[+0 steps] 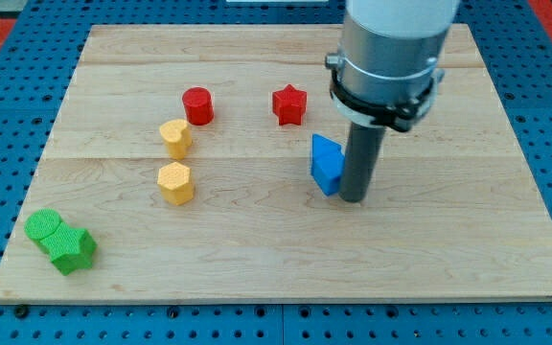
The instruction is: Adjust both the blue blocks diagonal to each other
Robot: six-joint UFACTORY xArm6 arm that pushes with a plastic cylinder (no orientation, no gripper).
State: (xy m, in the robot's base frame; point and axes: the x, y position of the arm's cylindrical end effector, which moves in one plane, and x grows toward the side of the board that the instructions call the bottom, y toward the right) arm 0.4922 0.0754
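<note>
A blue mass sits right of the board's middle. It looks like two blue blocks pressed together, one toward the view's top and one toward the bottom, but the seam between them is hard to make out. My tip rests on the board against the right side of the blue mass, at its lower end. The rod and the arm's grey body above it hide whatever lies just right of the blue.
A red cylinder and a red star lie toward the view's top. A yellow heart and a yellow hexagon stand left of centre. Two green blocks touch at the wooden board's bottom left corner.
</note>
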